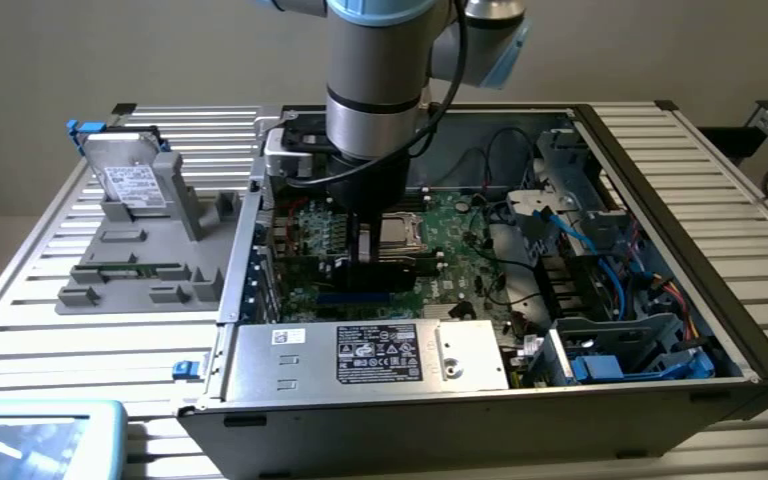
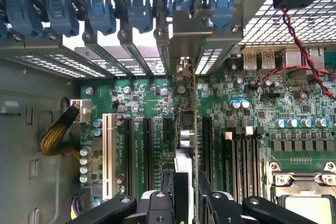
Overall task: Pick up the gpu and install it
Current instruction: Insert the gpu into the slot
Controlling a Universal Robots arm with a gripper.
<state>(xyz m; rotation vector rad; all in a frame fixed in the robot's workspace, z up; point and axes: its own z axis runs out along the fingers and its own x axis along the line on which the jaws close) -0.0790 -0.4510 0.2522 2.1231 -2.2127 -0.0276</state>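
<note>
Black fingers (image 2: pixel 206 195) are clamped narrow on the gpu (image 2: pixel 187 129), which stands on edge over the green board (image 2: pixel 157 98) inside the case (image 1: pixel 744 330), with long black slots (image 2: pixel 148 153) on either side. Whether its lower edge has met a slot I cannot tell. Doing this step well, I judge, means keeping the card upright and square, lining its silver bracket (image 2: pixel 185 35) with the bay under the blue latches (image 2: pixel 100 11), and pressing straight and evenly, clear of the red and black wires (image 2: pixel 294 51). Beyond the case, a grey rack (image 1: pixel 144 250) with a drive (image 1: pixel 128 180) sits on the slatted metal surface (image 1: pixel 37 310), and a plain beige wall (image 1: pixel 117 50) closes the room.
</note>
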